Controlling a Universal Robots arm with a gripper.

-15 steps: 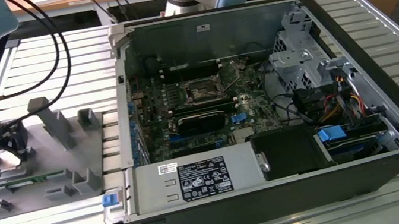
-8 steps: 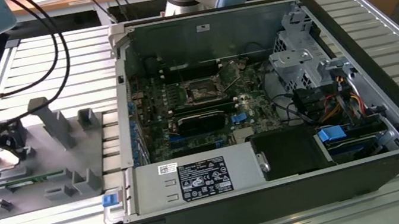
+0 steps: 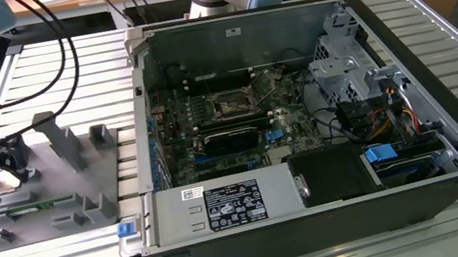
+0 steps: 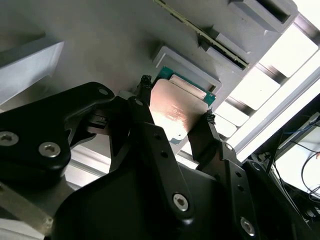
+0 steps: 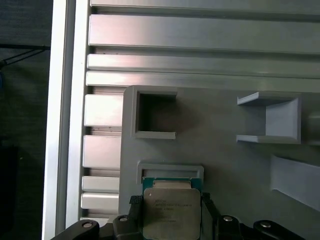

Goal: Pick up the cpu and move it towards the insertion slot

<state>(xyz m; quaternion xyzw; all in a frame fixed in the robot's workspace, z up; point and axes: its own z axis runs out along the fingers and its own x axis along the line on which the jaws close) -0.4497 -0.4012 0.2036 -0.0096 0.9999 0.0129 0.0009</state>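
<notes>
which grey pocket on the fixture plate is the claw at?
The low-rimmed pocket at the chip, which the claw grips by two edges; the deeper square pocket beside it sits empty.

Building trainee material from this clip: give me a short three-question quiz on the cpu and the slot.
1. True or false: the fingers of the gripper flank the cpu on opposite edges.
2. The insertion slot lies: A on a shelf; B inside the computer case; C on the floor.
3. Fill in: in the exterior view the gripper hangs over the grey ___.
Key: 1 true; 2 B; 3 fixture.
</notes>
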